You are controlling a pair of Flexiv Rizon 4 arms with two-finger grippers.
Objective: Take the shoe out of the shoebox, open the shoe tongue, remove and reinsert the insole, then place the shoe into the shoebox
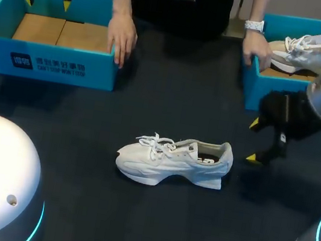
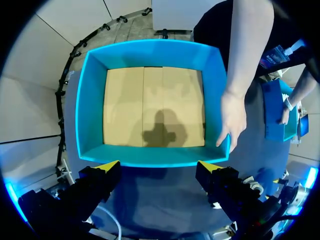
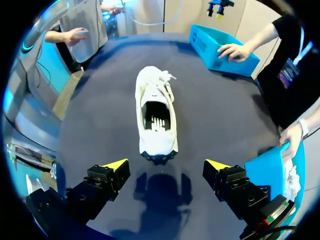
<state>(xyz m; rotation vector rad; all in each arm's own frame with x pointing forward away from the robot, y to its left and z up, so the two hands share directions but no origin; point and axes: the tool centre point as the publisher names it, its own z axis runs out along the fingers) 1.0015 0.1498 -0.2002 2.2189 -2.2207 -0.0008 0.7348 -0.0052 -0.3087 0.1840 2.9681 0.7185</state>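
A white sneaker (image 1: 172,159) sits upright on its sole at the centre of the dark surface (image 1: 83,145), out of either box. Its long axis runs left-right, toe to the left and heel to the right.

The right gripper (image 1: 254,141) hangs just right of the heel, low over the surface, w/ fingers spread wide and nothing held. In the right wrist view the sneaker (image 3: 156,120) lies straight ahead of that gripper (image 3: 166,165), heel nearest and toe pointing away, so the shoe's length lines up w/ the gripper's reach and the open collar faces it. The gap between the tips looks wider than the heel.

The left gripper (image 1: 46,0) hovers well apart, over the far-left blue shoebox (image 1: 47,66), also wide open and empty. The left wrist view shows only bare cardboard floor in that box (image 2: 150,156) ahead of the gripper (image 2: 159,167).

A person's hand (image 1: 121,38) steadies the left box's right wall; the other hand (image 1: 256,47) holds the far-right shoebox (image 1: 257,90), which carries a 2nd white sneaker (image 1: 309,49).

Judgement: the right arm is far nearer, so the tongue-and-insole work likely starts from the heel side.
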